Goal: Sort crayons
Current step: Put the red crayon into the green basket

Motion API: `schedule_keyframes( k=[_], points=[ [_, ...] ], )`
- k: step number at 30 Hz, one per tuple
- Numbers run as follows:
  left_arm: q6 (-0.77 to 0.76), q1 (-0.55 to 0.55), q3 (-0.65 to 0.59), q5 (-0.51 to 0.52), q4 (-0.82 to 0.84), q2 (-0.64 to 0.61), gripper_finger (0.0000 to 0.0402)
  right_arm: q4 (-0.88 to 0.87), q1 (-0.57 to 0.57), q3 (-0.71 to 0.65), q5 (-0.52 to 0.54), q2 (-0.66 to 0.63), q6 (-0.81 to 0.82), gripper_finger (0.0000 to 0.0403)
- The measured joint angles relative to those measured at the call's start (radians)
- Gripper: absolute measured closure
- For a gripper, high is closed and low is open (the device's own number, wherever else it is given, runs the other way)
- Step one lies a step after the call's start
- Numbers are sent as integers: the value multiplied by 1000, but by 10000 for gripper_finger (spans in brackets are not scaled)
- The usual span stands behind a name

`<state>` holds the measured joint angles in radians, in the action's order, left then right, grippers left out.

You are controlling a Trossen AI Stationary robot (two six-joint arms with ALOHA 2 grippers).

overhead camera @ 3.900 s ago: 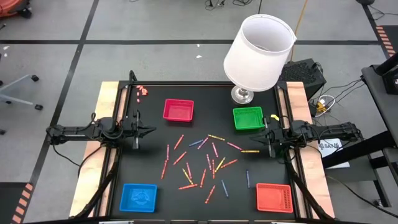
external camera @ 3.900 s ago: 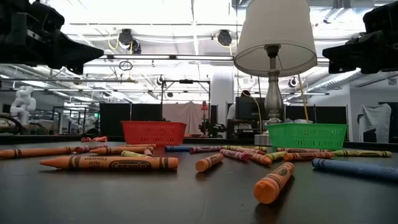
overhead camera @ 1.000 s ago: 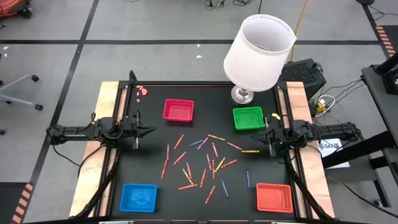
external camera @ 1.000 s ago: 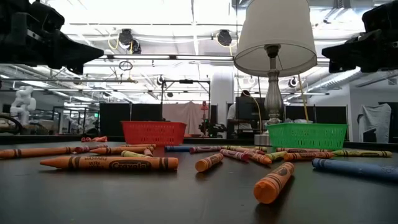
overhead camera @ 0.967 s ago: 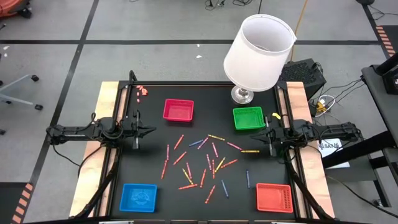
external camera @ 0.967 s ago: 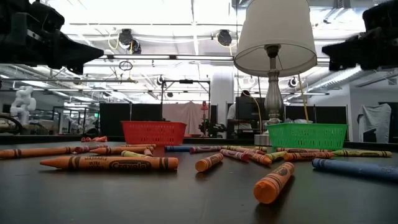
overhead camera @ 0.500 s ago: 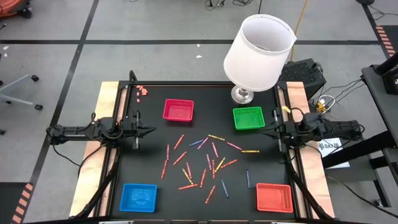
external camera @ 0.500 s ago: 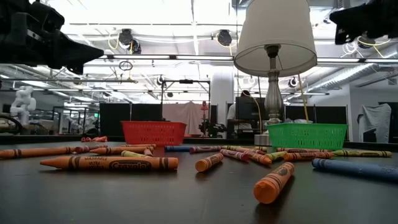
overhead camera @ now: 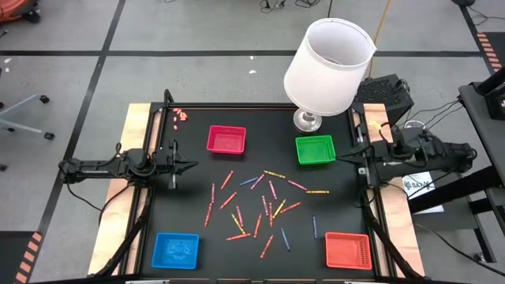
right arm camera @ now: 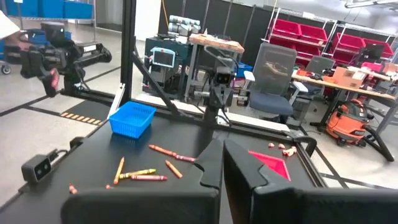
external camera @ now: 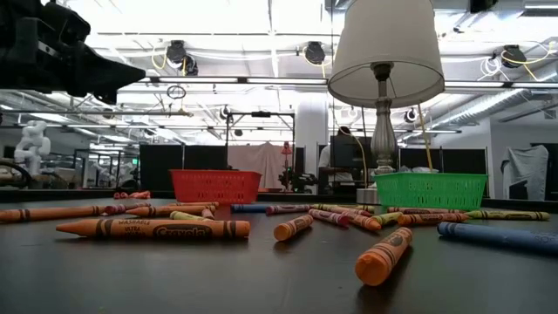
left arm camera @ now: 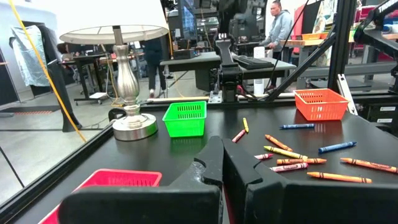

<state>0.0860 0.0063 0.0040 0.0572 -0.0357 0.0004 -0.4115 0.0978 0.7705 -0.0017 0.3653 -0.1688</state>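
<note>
— Where do we stand with the crayons (overhead camera: 256, 203)?
— Scattered mid-table, long axes pointing every way, none sorted.
— Our jaws?
— Both pairs closed, empty. Left gripper (overhead camera: 192, 166) sits at nine o'clock, nearer; right gripper (overhead camera: 341, 160) at three o'clock, by the edge.

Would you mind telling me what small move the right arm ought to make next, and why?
Probably open the right gripper and swing it in over the crayons. Its fingers are shut and empty at the table's right edge beside the green tray, and every crayon lies loose mid-table, none in a tray.
</note>
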Motion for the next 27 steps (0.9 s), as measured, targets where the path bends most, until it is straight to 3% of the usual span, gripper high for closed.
schedule_keyframes(
  k=[15, 20, 27],
  points=[
    [-1, 0, 0, 0, -31, 0, 402, -229, 0, 430, 1, 287, 25, 403],
    [-1, 0, 0, 14, -142, 0, 402, -269, 0, 565, 3, 381, 23, 403],
    [-65, 0, 2, 51, -142, 0, 402, -261, 0, 692, 4, 507, 31, 403]
  ],
)
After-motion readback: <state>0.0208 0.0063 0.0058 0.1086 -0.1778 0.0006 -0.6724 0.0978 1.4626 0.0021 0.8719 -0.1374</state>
